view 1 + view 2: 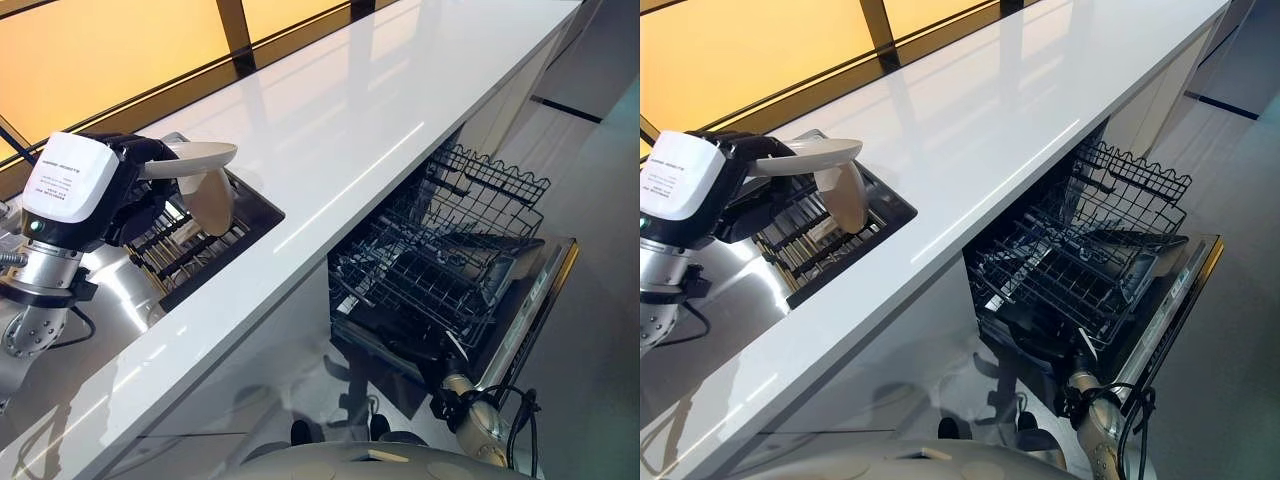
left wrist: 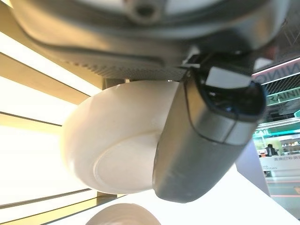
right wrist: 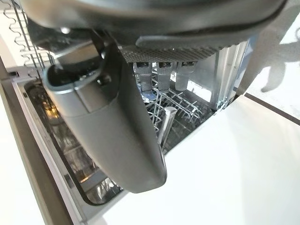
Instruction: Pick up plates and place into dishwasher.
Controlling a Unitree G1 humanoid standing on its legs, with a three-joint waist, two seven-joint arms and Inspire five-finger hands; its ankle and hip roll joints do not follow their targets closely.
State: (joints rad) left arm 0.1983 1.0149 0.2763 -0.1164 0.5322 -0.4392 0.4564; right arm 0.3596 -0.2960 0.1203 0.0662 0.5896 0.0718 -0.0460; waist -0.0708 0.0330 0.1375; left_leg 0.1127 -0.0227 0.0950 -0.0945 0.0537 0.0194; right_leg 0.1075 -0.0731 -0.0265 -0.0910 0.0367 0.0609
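At the left of the head views we are holding a round cream-white ceramic plate (image 1: 190, 157) in our left hand (image 1: 125, 185), the dark fingers and thumb curling round its rim so that it is lying nearly flat above the recessed dark sink (image 1: 262, 210). In the left wrist view the thumb (image 2: 206, 140) is pressing across the plate's underside. A second cream plate (image 1: 212, 200) is standing on edge just below it, in the black wire drying rack (image 1: 185, 245) inside the sink. The glossy white countertop (image 1: 360, 110) is running from lower left to upper right. At the right of the frame the open dishwasher (image 1: 530, 300) is showing its pulled-out black wire lower rack (image 1: 440, 250). Our right hand (image 3: 117, 136) is hanging over that rack in the right wrist view, fingers (image 3: 161, 77) relaxed and loose, gripping nothing.
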